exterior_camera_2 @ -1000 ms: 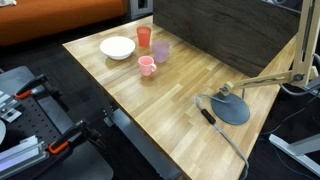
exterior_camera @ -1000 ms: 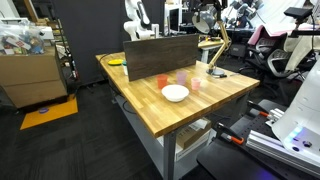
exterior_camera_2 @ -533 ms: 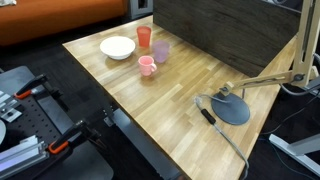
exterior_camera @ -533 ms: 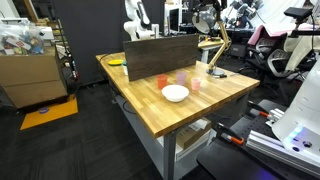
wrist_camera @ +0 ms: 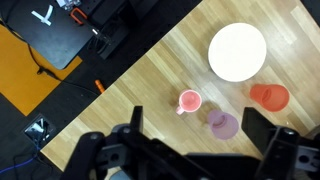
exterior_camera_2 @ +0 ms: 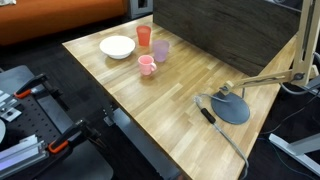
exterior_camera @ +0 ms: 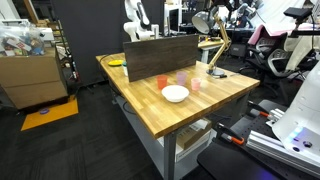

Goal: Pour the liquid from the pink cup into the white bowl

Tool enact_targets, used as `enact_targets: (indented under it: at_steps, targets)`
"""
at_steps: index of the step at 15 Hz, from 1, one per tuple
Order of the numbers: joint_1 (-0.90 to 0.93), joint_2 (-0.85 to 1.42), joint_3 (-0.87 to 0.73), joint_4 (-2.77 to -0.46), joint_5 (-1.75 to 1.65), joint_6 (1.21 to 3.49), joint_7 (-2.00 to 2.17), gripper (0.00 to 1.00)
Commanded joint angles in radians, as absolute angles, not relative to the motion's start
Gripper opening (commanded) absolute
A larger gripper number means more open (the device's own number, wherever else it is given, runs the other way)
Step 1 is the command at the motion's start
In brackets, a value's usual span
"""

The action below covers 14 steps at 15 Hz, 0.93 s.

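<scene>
The pink cup (wrist_camera: 188, 102) stands upright on the wooden table, with a handle-like tab on its side. It also shows in both exterior views (exterior_camera_2: 147, 66) (exterior_camera: 195, 84). The white bowl (wrist_camera: 237, 52) sits beyond it, apart from it, and shows in both exterior views (exterior_camera_2: 117, 47) (exterior_camera: 175, 93). My gripper (wrist_camera: 198, 113) is open and empty. It hangs high above the cups, and its fingers (wrist_camera: 135, 125) frame the pink and purple cups from above. In an exterior view the gripper (exterior_camera: 203, 20) is far above the table's rear.
A pale purple cup (wrist_camera: 224, 125) (exterior_camera_2: 160, 51) and a red-orange cup (wrist_camera: 269, 97) (exterior_camera_2: 144, 37) stand close by the pink cup. A desk lamp with a round base (exterior_camera_2: 232, 108) and a dark back panel (exterior_camera_2: 225, 35) occupy the table's far side. The table edge (wrist_camera: 110, 90) is near.
The gripper high above the table has shifted slightly. The cups and the bowl have not moved.
</scene>
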State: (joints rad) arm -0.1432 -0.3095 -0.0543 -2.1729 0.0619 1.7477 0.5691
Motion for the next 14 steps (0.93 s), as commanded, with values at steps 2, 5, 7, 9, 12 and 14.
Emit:
enact_targets:
  at_steps: [2, 5, 7, 9, 12, 14]
  targets:
    - [-0.138, -0.308, -0.033, -2.170, 0.063, 1.745, 0.575, 1.00]
    - [-0.138, -0.308, -0.031, -2.170, 0.063, 1.745, 0.577, 1.00]
    - [-0.139, -0.308, -0.033, -2.170, 0.063, 1.745, 0.577, 1.00]
    - [-0.139, -0.308, -0.033, -2.170, 0.063, 1.745, 0.577, 1.00]
    - [-0.159, -0.277, -0.052, -2.155, 0.111, 1.785, 0.654, 1.00]
    - [-0.183, -0.265, -0.075, -2.160, 0.113, 1.849, 0.718, 1.00]
